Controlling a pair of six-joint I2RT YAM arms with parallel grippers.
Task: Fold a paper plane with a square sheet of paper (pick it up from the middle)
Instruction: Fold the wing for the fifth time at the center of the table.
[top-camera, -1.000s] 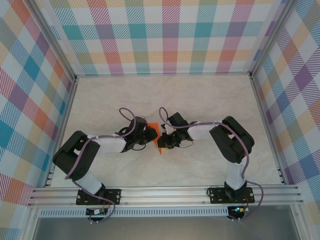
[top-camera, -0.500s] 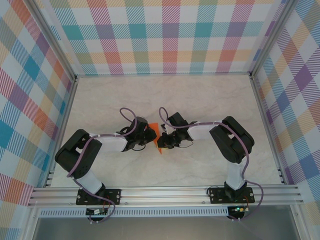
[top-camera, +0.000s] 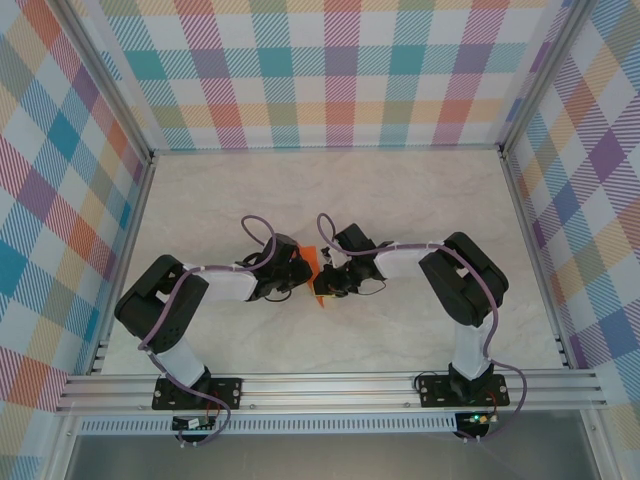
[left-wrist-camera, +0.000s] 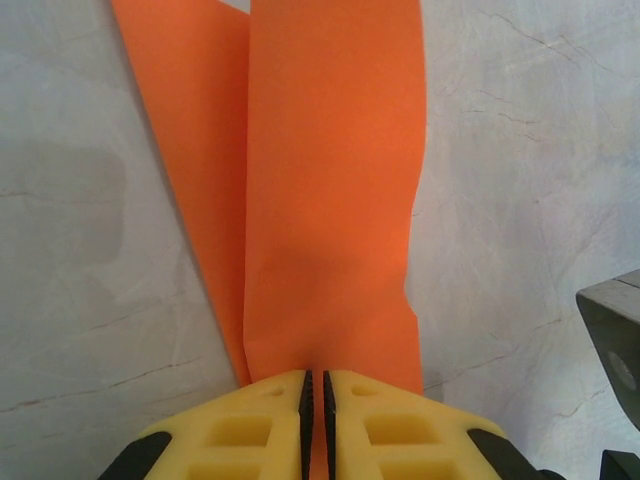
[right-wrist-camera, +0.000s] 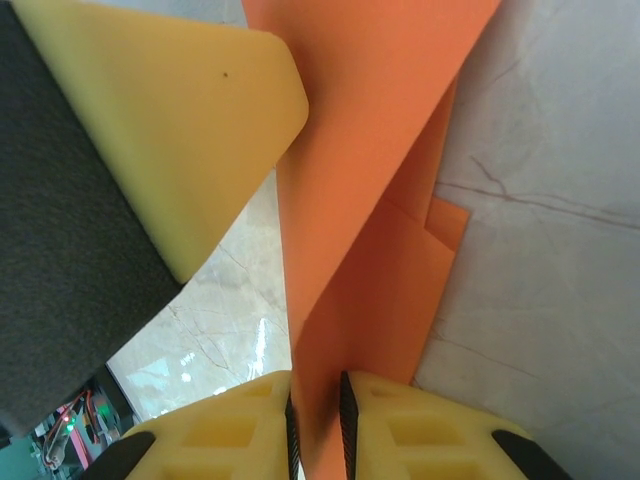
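Marbled pale worktop (top-camera: 420, 200) is carrying the action, with bright plaid panels standing around it. Near its middle, both arms are meeting over the orange sheet of paper (left-wrist-camera: 330, 200), which is already partly folded, one layer lying over another. The left gripper (left-wrist-camera: 316, 385) is pinching one edge with its jaws almost closed. The right gripper (right-wrist-camera: 317, 392) is holding its jaws slightly apart around another edge. Trouble is waiting if the arms are pulling against each other: such thin paper is likely to tear, slip out of a narrow pinch, or drag the crease crooked.
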